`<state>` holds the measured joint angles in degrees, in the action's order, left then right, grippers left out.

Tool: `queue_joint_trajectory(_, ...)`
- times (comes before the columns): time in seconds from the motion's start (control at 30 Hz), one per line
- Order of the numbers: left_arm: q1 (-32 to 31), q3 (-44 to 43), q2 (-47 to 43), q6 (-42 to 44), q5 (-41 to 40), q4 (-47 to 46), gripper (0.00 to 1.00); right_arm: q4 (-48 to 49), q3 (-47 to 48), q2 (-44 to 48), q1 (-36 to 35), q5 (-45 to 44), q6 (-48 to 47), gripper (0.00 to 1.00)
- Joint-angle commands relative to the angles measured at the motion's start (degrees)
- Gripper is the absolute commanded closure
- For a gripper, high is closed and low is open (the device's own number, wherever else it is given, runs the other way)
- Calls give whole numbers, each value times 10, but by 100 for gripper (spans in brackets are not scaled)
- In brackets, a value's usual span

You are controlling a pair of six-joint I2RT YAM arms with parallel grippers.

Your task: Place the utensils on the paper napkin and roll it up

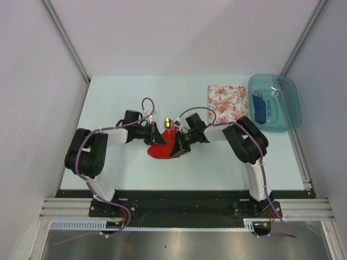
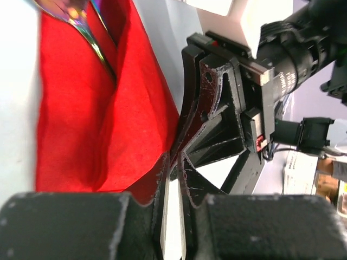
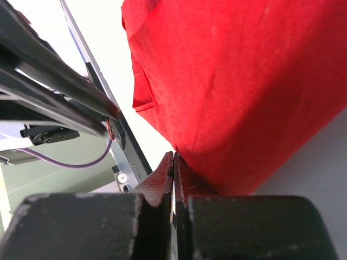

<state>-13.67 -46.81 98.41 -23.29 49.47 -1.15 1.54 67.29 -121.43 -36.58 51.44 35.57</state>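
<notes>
The red paper napkin point(image 1: 161, 147) lies folded and partly lifted at the table's middle, between my two grippers. A utensil with a gold spoon head point(image 1: 169, 124) sticks out of its far end. In the left wrist view the spoon's shiny stem point(image 2: 89, 38) runs into a fold of the napkin point(image 2: 81, 119). My left gripper point(image 1: 158, 138) has its tips point(image 2: 176, 158) nearly closed, empty, just over the napkin's edge. My right gripper point(image 1: 177, 144) faces it, seen close up from the left wrist point(image 2: 217, 108). Its fingers point(image 3: 174, 158) are pressed together on the edge of the napkin point(image 3: 238, 81).
A white square with pink floral print point(image 1: 227, 103) lies at the back right. Beside it stands a teal plastic tray point(image 1: 293, 97) holding dark blue items point(image 1: 259, 108). Grey walls and metal posts close in the table's sides.
</notes>
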Motion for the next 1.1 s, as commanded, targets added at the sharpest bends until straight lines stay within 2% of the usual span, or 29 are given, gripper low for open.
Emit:
queue_joint_trajectory(0.0,-9,0,24,15,-6,1,85,10,10,0,-7,2,-2,100)
queue_joint_trajectory(0.23,-1,-9,53,39,-57,47,91,-2,23,43,6,9,-4,100)
queue_joint_trajectory(0.4,-1,-10,68,41,-61,54,92,-35,57,61,29,-52,-10,99)
queue_joint_trajectory(0.6,-1,-10,70,46,-76,60,92,-122,126,38,11,-178,-82,99)
queue_joint_trajectory(1.07,-1,-7,65,41,-74,51,91,-124,152,-23,-16,-239,-129,100)
